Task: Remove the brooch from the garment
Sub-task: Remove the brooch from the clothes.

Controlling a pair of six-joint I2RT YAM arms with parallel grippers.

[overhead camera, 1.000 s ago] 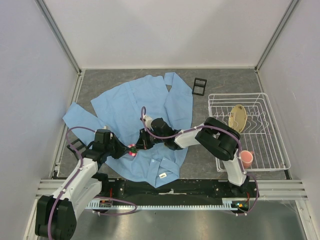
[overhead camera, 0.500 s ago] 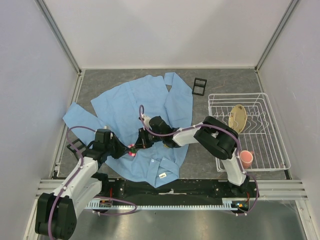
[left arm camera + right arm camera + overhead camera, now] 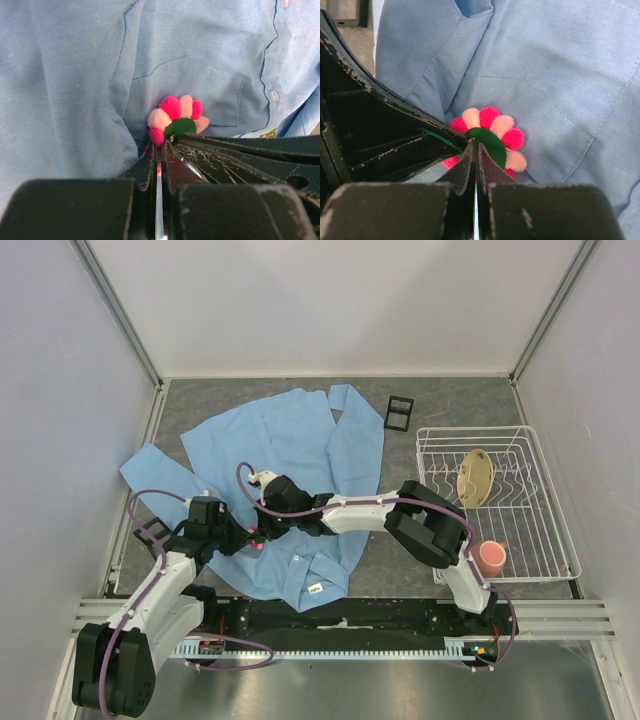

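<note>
The light blue garment (image 3: 290, 435) lies spread on the grey table, and it fills the left wrist view (image 3: 75, 75) and the right wrist view (image 3: 560, 60). The brooch (image 3: 257, 537) is a ring of pink pompoms; its green back (image 3: 179, 126) faces both wrist cameras (image 3: 492, 137). It stands up off the cloth near the chest pocket. My left gripper (image 3: 246, 540) is shut, its tips (image 3: 161, 146) pinching the brooch's lower edge. My right gripper (image 3: 264, 530) comes in from the other side, shut, its tips (image 3: 474, 145) on the green back. The two grippers' fingers touch.
A white wire dish rack (image 3: 530, 540) stands on the right, with a tan plate (image 3: 476, 476) in it and a pink cup (image 3: 491, 558) at its near corner. A small black frame (image 3: 398, 413) lies behind the shirt. A dull gold emblem (image 3: 269, 134) shows near the buttons.
My right gripper has moved left to the brooch. The shirt has slid and bunched slightly leftward. My left gripper has stayed in place.
</note>
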